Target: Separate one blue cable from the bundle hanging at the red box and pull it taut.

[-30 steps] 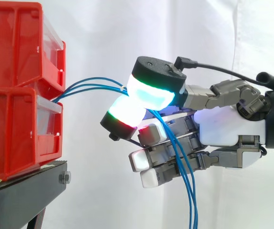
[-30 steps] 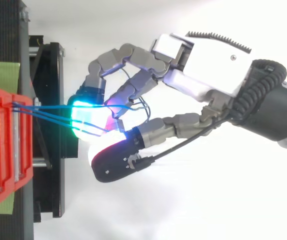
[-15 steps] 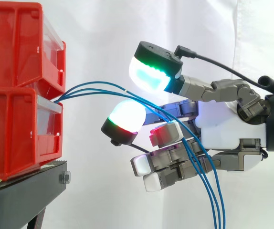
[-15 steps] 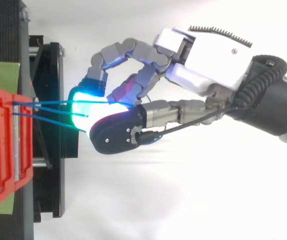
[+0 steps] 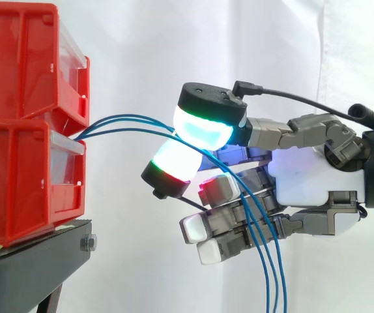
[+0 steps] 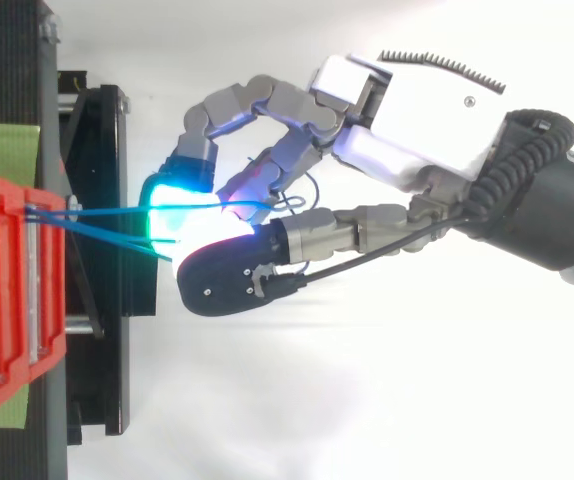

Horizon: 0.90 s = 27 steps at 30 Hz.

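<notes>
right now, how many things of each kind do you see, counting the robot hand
red bins: 2
blue cables: 3
black stand: 1
robot hand: 1
total: 7

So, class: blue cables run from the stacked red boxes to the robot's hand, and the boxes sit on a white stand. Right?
Not quite: the stand is black, as the side view shows. The blue cables, red boxes and hand are as stated.
</notes>
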### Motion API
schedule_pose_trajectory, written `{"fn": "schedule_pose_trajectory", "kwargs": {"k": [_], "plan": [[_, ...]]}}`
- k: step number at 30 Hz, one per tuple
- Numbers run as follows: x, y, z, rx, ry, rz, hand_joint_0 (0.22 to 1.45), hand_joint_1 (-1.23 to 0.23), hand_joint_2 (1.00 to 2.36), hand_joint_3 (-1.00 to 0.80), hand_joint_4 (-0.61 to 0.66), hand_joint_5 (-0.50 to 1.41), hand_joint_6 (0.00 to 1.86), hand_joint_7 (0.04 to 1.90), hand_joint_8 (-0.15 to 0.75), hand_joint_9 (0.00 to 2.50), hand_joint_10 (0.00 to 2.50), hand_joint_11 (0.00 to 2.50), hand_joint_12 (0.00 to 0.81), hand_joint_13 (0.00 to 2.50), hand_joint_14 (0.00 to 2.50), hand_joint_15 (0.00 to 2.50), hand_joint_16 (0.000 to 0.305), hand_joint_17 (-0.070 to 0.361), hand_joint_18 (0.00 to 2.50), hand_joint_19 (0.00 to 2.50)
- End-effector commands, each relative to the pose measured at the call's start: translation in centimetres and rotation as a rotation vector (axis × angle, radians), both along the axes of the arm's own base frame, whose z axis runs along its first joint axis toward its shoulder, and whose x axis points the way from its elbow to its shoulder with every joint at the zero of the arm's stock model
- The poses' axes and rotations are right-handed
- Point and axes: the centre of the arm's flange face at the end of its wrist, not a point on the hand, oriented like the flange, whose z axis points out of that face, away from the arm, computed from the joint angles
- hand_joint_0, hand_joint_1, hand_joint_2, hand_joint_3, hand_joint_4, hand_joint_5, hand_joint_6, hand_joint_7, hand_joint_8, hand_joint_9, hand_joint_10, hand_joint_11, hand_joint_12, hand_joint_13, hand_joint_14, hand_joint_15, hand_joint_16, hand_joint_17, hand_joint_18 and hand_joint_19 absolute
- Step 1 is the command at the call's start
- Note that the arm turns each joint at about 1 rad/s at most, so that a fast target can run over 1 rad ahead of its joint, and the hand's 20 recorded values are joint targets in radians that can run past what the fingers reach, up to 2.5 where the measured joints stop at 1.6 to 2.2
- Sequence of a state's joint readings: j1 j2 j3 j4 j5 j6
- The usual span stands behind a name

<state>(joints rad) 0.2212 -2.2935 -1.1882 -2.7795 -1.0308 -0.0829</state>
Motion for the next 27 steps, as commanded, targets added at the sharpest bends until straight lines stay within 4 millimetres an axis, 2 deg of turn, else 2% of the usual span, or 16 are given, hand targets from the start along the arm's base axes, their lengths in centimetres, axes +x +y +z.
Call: {"fn": "schedule_pose_trajectory", "kwargs": {"k": [1,5,8,14,16,18,21,24,25,27], "plan": [[0.0,0.1,0.0,0.001,0.0,0.001,0.76,-0.92,1.0,-0.5,-0.04,-0.18,0.95,0.96,0.304,1.17,0.01,1.14,0.333,0.89,0.02,0.58,0.039,0.089,0.76,0.46],[0.0,0.1,0.1,0.012,-0.005,0.002,0.66,-0.94,1.0,-0.5,0.03,-0.16,0.93,0.94,0.311,1.19,0.01,1.16,0.331,0.88,0.02,0.59,0.039,0.087,0.74,0.47],[0.1,0.0,0.2,0.018,-0.008,0.002,0.55,-0.85,1.0,-0.5,0.06,-0.15,0.92,0.92,0.327,1.23,0.01,1.15,0.342,0.88,0.02,0.61,0.041,0.093,0.73,0.49],[0.2,-0.2,0.9,0.025,-0.005,0.002,0.54,-0.66,1.0,-0.5,0.02,-0.14,0.9,0.97,0.313,1.31,0.01,1.12,0.348,0.93,0.02,0.6,0.042,0.094,0.75,0.51],[0.3,-0.1,1.2,0.031,-0.007,0.002,0.58,-0.63,1.0,-0.5,0.02,-0.14,0.9,1.0,0.316,1.31,0.02,1.12,0.341,0.93,0.02,0.61,0.04,0.091,0.74,0.52],[0.2,-0.2,1.3,0.032,0.001,0.003,0.6,-0.64,1.0,-0.5,0.01,-0.14,0.9,1.02,0.315,1.31,0.01,1.12,0.339,0.93,0.02,0.61,0.04,0.09,0.74,0.52],[0.1,-0.2,1.2,0.036,0.006,0.003,0.63,-0.73,1.0,-0.5,0.02,-0.14,0.9,1.05,0.316,1.28,0.01,1.14,0.34,0.93,0.02,0.62,0.04,0.09,0.74,0.51],[0.1,-0.2,1.2,0.041,0.009,0.005,0.66,-0.81,1.0,-0.45,0.0,-0.15,0.91,1.03,0.315,1.27,0.01,1.13,0.34,0.92,0.02,0.61,0.04,0.09,0.74,0.51],[0.1,-0.1,1.1,0.043,0.013,0.008,0.7,-0.88,1.0,-0.48,-0.03,-0.15,0.92,0.99,0.311,1.24,0.01,1.14,0.339,0.91,0.02,0.6,0.04,0.09,0.75,0.49],[0.1,-0.1,1.1,0.047,0.013,0.009,0.72,-0.91,1.0,-0.5,-0.03,-0.16,0.93,0.97,0.308,1.22,0.01,1.14,0.336,0.9,0.02,0.59,0.04,0.089,0.74,0.48]]}}
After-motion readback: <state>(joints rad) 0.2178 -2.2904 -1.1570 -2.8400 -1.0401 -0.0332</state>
